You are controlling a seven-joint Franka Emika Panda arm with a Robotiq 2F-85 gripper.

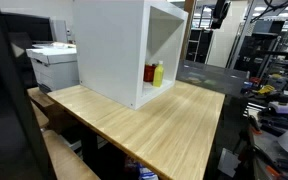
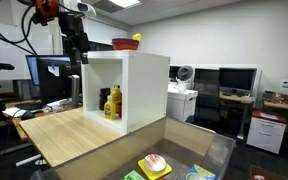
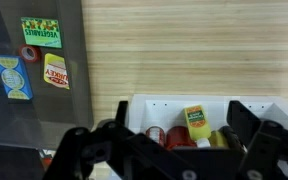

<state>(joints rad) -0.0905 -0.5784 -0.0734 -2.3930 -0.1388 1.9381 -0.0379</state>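
In an exterior view, the yellow bottle point(image 1: 159, 72) and red bottle point(image 1: 150, 73) are being housed upright in the white cabinet point(image 1: 109, 45) on the tabletop point(image 1: 174, 120), reachable, presumably, through its open side. In an exterior view, the end effector point(image 2: 80, 58) is being held beside the cabinet's top; in the wrist view, it is being shown spread wide and empty.

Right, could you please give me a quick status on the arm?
Jaws open, empty, high before white shelf. Yellow bottle, red bottle upright inside. Path looks clear.
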